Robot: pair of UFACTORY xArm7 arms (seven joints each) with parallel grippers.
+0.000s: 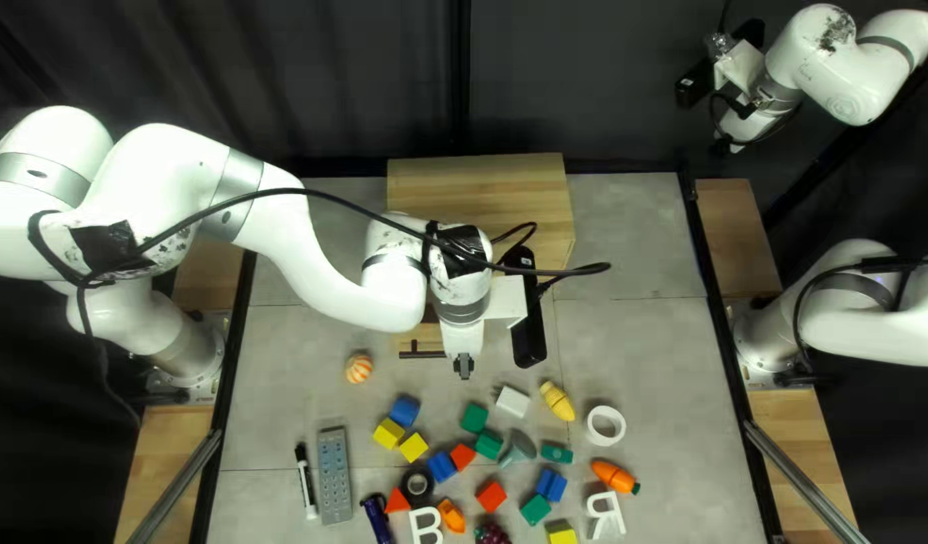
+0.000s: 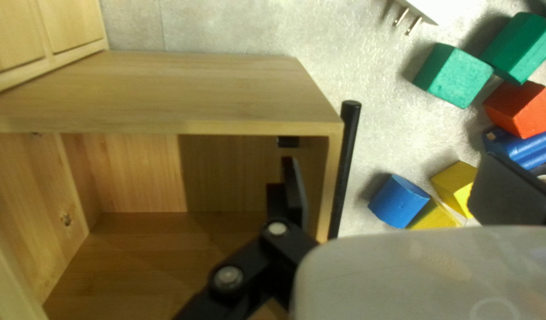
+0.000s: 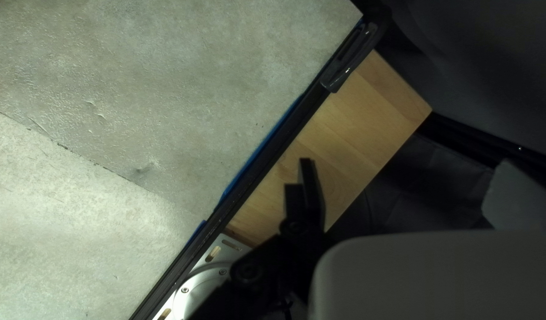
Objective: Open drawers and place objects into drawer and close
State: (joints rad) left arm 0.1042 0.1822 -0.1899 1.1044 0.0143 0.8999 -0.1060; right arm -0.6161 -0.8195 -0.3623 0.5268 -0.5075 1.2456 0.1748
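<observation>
In the top left view my left gripper [image 1: 464, 367] hangs at the front of the wooden cabinet [image 1: 479, 173], beside the pulled-out drawer's black handle [image 1: 421, 355]. Seen from the left wrist, the gripper [image 2: 394, 172] is open, one finger over the drawer [image 2: 136, 237], the other out past the handle [image 2: 346, 160]. The visible drawer floor is bare. Blue [image 2: 398, 200], yellow [image 2: 456, 185], green [image 2: 453, 76] and red [image 2: 522, 109] blocks lie outside. My right gripper [image 1: 724, 147] is raised at the top right; in the right wrist view it is open [image 3: 403, 178], holding nothing.
A striped ball [image 1: 358, 368] lies left of the blocks. Nearer the table's front are a remote [image 1: 335, 476], a marker [image 1: 306, 482], white letters, a toy carrot [image 1: 613, 474], toy corn [image 1: 557, 400] and a white ring [image 1: 592, 427]. A black rail [image 3: 267, 148] edges the table.
</observation>
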